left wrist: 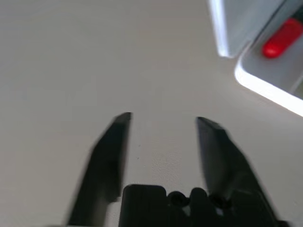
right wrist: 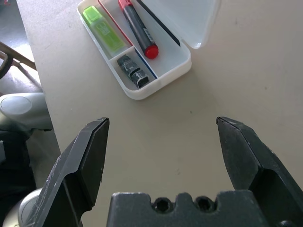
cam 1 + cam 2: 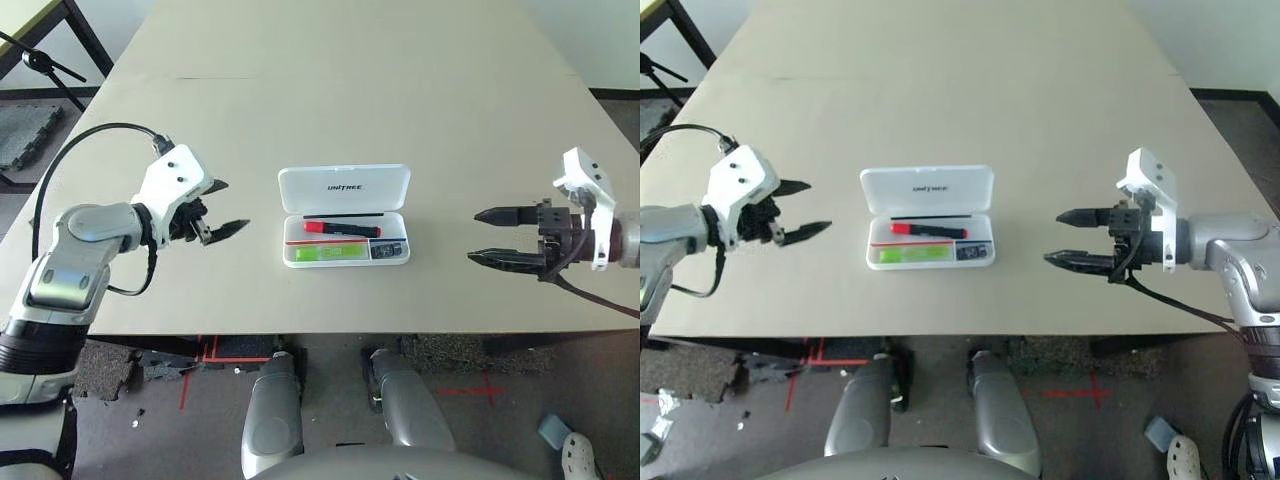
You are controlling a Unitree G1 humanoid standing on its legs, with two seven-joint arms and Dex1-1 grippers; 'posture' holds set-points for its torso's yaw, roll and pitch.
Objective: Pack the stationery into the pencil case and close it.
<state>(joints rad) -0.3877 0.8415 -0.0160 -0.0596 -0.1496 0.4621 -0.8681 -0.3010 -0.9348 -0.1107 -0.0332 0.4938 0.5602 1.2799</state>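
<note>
Pencil case point(image 3: 343, 215) open, stationery inside; my left claw point(image 3: 222, 208) and right claw point(image 3: 492, 236) agape, empty. A careless nudge at the lid may skid the case across the bench point(image 3: 340, 90).

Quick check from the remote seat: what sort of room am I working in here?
Probably a lab or test room: a large plain beige table, red tape marks on the speckled floor, and a black stand's legs beside a dark floor mat.

White pencil case point(image 3: 344, 188) carries dark lettering. It contains a lime-green highlighter point(image 2: 103, 28), a red-capped black marker point(image 2: 137, 28) and a dark grey item point(image 2: 133, 71).
</note>
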